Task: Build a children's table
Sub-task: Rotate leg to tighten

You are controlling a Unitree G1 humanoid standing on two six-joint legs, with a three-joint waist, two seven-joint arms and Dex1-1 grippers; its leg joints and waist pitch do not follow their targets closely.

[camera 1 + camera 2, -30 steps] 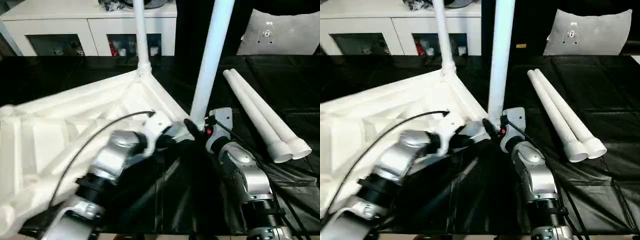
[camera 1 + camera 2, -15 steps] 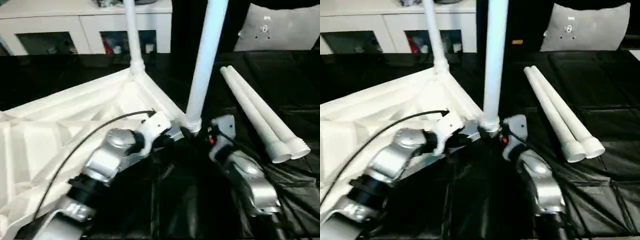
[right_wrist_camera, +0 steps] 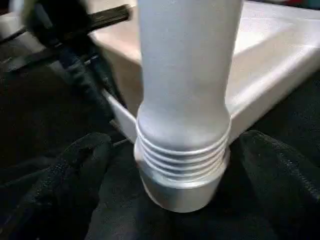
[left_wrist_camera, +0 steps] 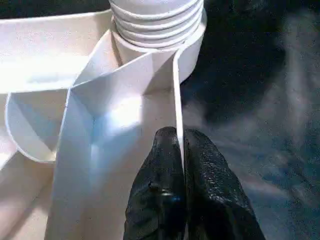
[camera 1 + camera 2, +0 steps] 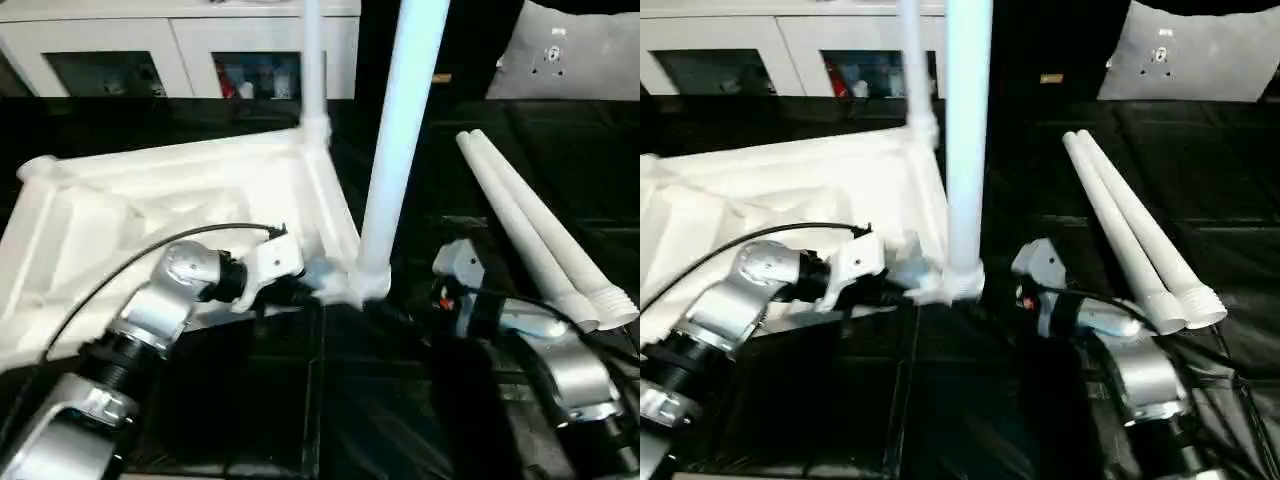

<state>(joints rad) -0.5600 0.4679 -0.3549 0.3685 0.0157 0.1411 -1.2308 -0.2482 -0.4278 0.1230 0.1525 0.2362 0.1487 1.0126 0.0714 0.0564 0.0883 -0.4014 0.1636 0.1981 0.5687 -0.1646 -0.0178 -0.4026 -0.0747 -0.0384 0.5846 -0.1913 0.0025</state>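
Observation:
The white table top (image 5: 150, 205) lies upside down on the black cloth, ribs upward. One leg (image 5: 312, 60) stands in its far corner socket. A second leg (image 5: 398, 150) stands upright with its threaded base (image 3: 182, 160) at the near right corner socket (image 4: 192, 47). My left gripper (image 4: 178, 137) is shut on the table top's thin rim wall just beside that socket. My right gripper (image 5: 415, 310) is open, one finger (image 3: 75, 170) on each side of the leg's base and apart from it. Two loose legs (image 5: 530, 230) lie side by side on the right.
A white cabinet (image 5: 180, 45) with glass doors stands along the back. A grey panel (image 5: 570, 60) leans at the back right. Black cloth (image 5: 250, 400) covers the work surface, with bare room in front of the table top.
The whole view has shifted. The second leg's base has moved left onto the table top's near corner. My right gripper no longer grips the base and sits a little to the right of it.

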